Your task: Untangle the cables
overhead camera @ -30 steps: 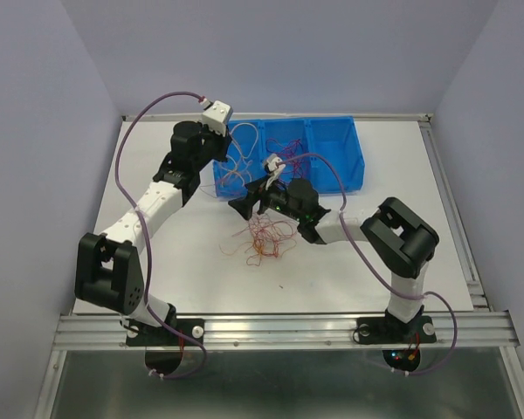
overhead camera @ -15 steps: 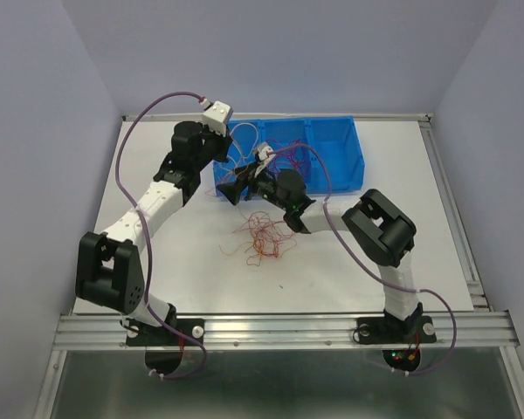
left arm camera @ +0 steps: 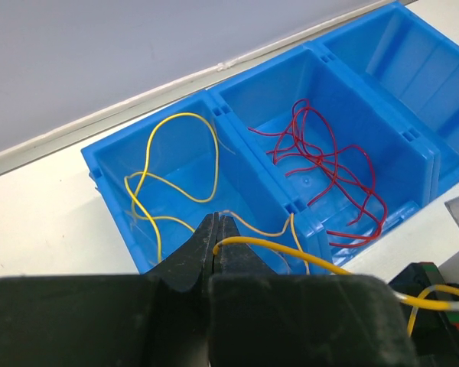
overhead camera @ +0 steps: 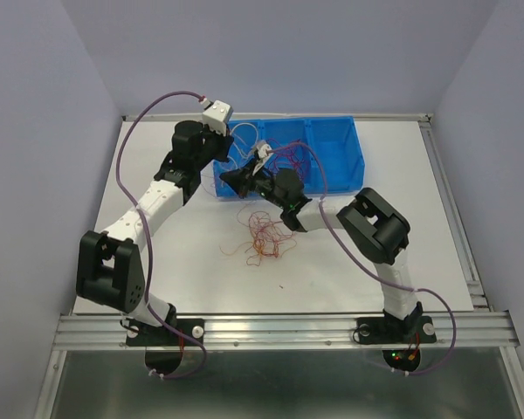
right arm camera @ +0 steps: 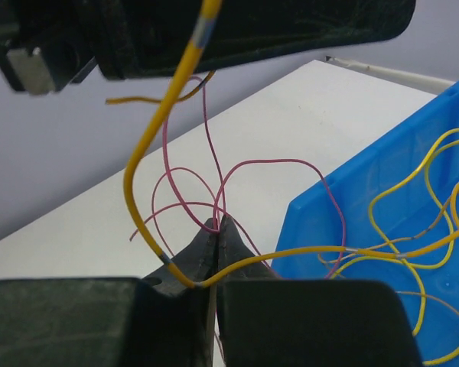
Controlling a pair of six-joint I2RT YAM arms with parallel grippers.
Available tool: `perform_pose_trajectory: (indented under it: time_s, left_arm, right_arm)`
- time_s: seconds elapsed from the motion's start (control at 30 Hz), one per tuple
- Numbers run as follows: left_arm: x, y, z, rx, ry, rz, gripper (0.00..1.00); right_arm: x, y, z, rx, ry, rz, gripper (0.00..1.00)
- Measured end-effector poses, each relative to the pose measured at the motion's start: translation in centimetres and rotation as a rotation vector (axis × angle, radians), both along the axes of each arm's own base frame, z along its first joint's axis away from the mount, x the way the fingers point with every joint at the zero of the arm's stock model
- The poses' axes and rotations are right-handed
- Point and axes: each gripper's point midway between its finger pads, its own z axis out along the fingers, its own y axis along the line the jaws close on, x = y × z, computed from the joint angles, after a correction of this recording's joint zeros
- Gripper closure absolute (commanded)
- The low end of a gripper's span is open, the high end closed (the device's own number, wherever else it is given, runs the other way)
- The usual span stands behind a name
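Overhead, two grippers are working at one blue bin (overhead camera: 332, 170) of three compartments, its long axis running left to right across the upper middle of the frame. The left gripper (overhead camera: 225, 150) is hanging over the leftmost compartment, and the right gripper (overhead camera: 230, 182) is sitting at that compartment's near edge. Below them, one pile of cables (overhead camera: 264, 236) is lying on the table (overhead camera: 157, 262), its strands too tangled to count.

Up close, the left claw is pinching one yellow cable (left arm camera: 291, 250), which is trailing toward the lower right. Yellow loops (left arm camera: 182, 115) are lying in the left compartment and red cables (left arm camera: 321, 164) in the middle one. The right claw is squeezing pink cables (right arm camera: 268, 160), which are looping out from its tip.
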Motion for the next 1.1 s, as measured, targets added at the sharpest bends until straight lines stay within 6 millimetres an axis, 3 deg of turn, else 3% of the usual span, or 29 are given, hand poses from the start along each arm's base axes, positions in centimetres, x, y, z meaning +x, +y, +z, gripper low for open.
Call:
perform_pose_trajectory:
  time_s: [0.23,0.4,0.5,0.6,0.7,0.77,0.9,1.0,1.1]
  left_arm:
    - [1.5,0.0,0.8,0.000,-0.012,0.022,1.00]
    - [4.8,-0.8,2.2,-0.002,-0.028,0.037,1.00]
    - [6.6,-1.0,1.8,0.004,-0.025,0.057,1.00]
    - [7.8,-0.9,0.3,0.020,-0.002,0.075,1.00]
    - [8.6,-0.7,-2.6,0.054,0.046,0.092,1.00]
    - [9.0,-0.4,-5.0,0.086,0.094,0.106,1.00]
    - [8.7,0.7,-8.4,0.164,0.175,0.137,1.00]
    - [8.7,1.4,-8.7,0.201,0.179,0.156,1.00]
    - [8.5,2.2,-9.3,0.250,0.194,0.182,1.00]
  right_arm:
    - [-4.7,-1.1,-2.7,-0.034,0.079,0.086,0.99]
    - [-9.9,-1.6,-4.9,-0.088,0.132,0.160,0.99]
    - [-12.7,-2.8,-4.4,-0.096,0.136,0.189,1.00]
    - [-14.0,-4.7,-1.8,-0.067,0.102,0.170,0.99]
    - [-14.3,-6.4,2.8,0.004,0.023,0.131,0.99]
    - [-14.5,-7.6,7.2,0.075,-0.055,0.093,1.00]
    - [-14.7,-10.0,12.7,0.169,-0.149,0.018,0.99]
    - [-14.6,-12.1,15.9,0.229,-0.199,-0.064,1.00]
    - [-14.2,-13.7,17.7,0.267,-0.225,-0.135,0.99]
